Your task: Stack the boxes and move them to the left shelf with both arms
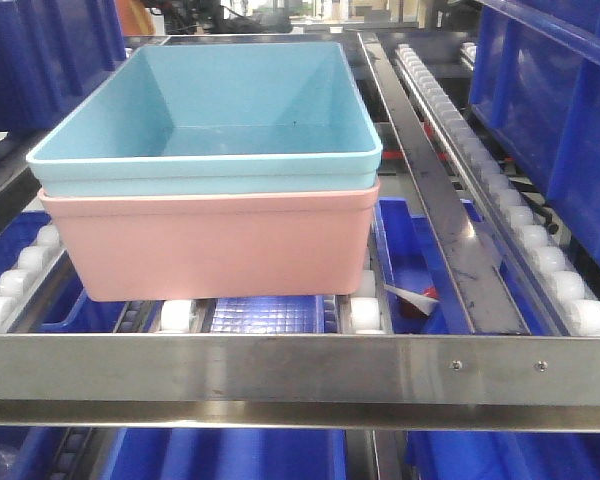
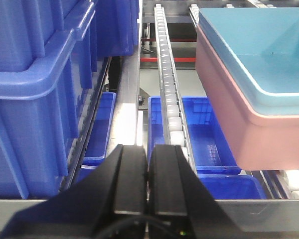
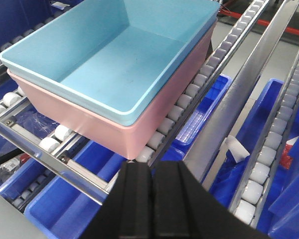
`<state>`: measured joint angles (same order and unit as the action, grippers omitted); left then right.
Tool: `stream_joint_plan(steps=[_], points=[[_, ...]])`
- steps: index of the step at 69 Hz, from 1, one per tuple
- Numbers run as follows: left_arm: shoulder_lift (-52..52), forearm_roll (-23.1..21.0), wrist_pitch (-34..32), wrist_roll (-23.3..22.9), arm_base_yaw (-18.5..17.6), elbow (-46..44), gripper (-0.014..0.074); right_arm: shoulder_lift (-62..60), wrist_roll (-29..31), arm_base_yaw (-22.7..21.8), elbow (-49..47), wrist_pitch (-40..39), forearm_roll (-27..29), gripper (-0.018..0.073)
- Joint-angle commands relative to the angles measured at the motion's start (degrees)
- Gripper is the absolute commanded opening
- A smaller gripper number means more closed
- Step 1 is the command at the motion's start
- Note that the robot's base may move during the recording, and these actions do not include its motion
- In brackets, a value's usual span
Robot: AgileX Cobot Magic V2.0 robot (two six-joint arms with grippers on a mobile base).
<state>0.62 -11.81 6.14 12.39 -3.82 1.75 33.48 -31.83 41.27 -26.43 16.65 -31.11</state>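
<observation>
- Nesting inside the salmon pink tub (image 1: 205, 245), the light sky blue tub (image 1: 205, 110) is seen with its rolled rim resting just above the pink rim; both are smooth-walled, rectangular and empty.
- The stacked pair is carried on the left shelf (image 1: 280, 365), a stainless-steel level whose flat, brushed front bar lies just before the pink tub's near wall.
- Lengthwise tracks of small white rollers (image 1: 540, 250) are seen under and beside the tubs, and a flat steel rail (image 1: 435, 215) runs between the tubs and the roller track to the right in the front view.
- The left gripper (image 2: 148, 174) is shown with its black, matte fingers pressed together, nothing between them, held near the front bar and apart from the pink tub's side.
- The right gripper (image 3: 152, 186) is likewise pressed together with nothing pinched, poised above the front bar and apart from the tubs' near corner.
- Open room is left along the bare roller track beside the stack on each side.
- Dark blue storage bins (image 2: 35, 94), ribbed and thick-rimmed, are stacked at the sides, and shallower blue trays (image 3: 74, 209) are seen on the level beneath the rollers.
- A small white and red item (image 1: 415, 297) lies in a lower tray; it cannot be identified.
</observation>
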Motion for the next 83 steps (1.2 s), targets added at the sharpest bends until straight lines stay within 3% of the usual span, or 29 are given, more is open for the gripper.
stream_joint_plan(steps=[1, 9, 17, 28, 32, 44, 61, 83], points=[[0.8, -0.7, -5.1, 0.3, 0.2, 1.4, -0.0004, -0.2, 0.3, -0.3, -1.7, -4.2, -1.6, 0.0055], [0.8, -0.7, -5.1, 0.3, 0.2, 1.4, -0.0004, -0.2, -0.5, -0.3, -1.7, -4.3, -1.1, 0.0055], [0.8, -0.7, -5.1, 0.3, 0.2, 1.4, -0.0004, -0.2, 2.4, -2.9, -1.7, -3.7, 3.2, 0.0055], [0.8, -0.7, -5.1, 0.3, 0.2, 1.4, -0.0004, -0.3, 12.6, -16.0, -1.1, -5.2, 17.9, 0.0055], [0.8, -0.7, -5.1, 0.3, 0.2, 1.4, -0.0004, -1.0, 15.3, -20.7, 0.3, -7.9, 20.8, 0.0055], [0.8, -0.7, -5.1, 0.3, 0.2, 1.4, -0.0004, -7.6, 15.9, -31.8, 8.5, -17.3, 21.5, 0.0055], [0.8, -0.7, -5.1, 0.3, 0.2, 1.4, -0.0004, -19.3, 15.9, -43.1, 16.7, -17.4, 23.1, 0.0055], [0.8, -0.7, -5.1, 0.3, 0.2, 1.4, -0.0004, -32.4, 15.9, -44.9, 28.1, -20.6, 23.1, 0.0055]])
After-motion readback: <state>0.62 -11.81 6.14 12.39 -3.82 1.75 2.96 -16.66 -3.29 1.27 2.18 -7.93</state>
